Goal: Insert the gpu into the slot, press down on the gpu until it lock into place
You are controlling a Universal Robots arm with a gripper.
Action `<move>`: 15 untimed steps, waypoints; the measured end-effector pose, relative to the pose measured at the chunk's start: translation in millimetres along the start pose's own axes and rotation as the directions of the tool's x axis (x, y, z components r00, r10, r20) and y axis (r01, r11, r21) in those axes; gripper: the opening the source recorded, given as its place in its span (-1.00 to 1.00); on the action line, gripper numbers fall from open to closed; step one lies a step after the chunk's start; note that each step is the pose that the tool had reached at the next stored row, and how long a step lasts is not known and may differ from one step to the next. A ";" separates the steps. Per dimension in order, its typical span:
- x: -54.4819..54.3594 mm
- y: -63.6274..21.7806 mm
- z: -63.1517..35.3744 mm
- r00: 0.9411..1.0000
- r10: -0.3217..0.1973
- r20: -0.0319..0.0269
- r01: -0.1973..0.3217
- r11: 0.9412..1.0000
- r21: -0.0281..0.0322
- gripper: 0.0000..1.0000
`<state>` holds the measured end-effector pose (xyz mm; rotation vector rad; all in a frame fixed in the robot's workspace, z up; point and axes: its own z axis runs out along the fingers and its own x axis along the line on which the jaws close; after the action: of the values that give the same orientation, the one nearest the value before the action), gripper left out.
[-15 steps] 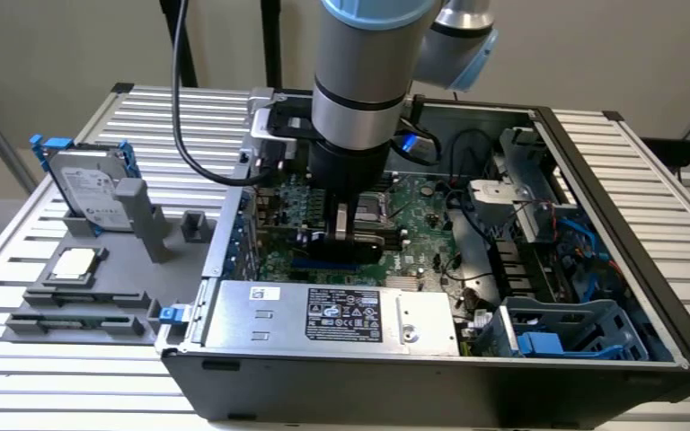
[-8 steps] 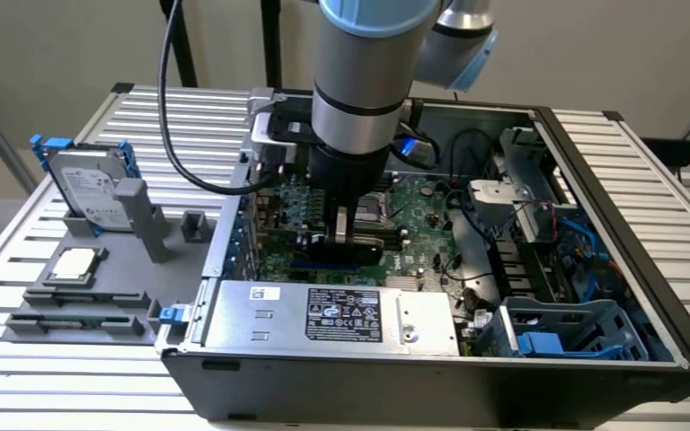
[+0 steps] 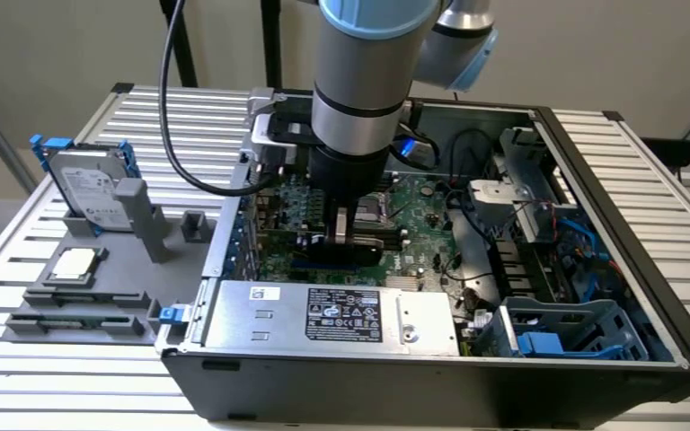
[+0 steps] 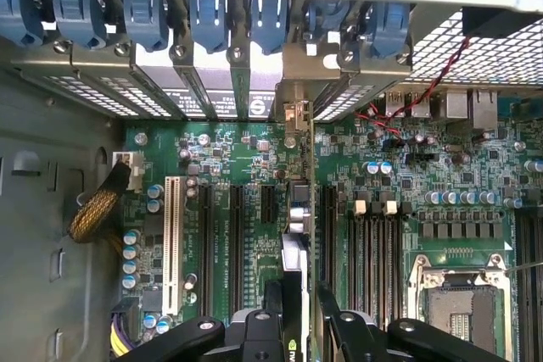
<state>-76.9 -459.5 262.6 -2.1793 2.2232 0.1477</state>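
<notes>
Edgewise, gpu (image 4: pixel 294 247) a thin dark card standing upright on green motherboard (image 4: pixel 254 167), silver end bracket, clamped by tool (image 4: pixel 299 324)

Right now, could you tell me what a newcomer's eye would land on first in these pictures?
First the robot arm, reaching down from above into the open computer case at the middle of the exterior view. Its gripper is shut on the gpu, held on edge over the green motherboard. On the exterior view's left, a hard drive with blue rails stands in a grey holder on the slatted table.
</notes>
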 end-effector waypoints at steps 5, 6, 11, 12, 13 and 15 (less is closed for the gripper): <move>-1.3 0.4 0.2 1.000 -0.001 0.000 0.001 1.000 0.000 -0.47; -1.3 0.5 0.2 1.000 -0.002 0.000 0.002 1.000 0.000 -0.47; -1.4 1.0 0.8 1.000 -0.005 0.000 0.005 1.000 -0.001 -0.47; -1.3 1.1 0.9 1.000 -0.006 0.000 0.006 1.000 -0.001 -0.47; -1.3 1.2 1.1 1.000 -0.008 -0.001 0.008 1.000 -0.001 -0.47; -1.3 1.4 1.3 1.000 -0.009 -0.001 0.009 1.000 -0.001 -0.47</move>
<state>-78.3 -458.1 261.5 -2.1901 2.2133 0.1476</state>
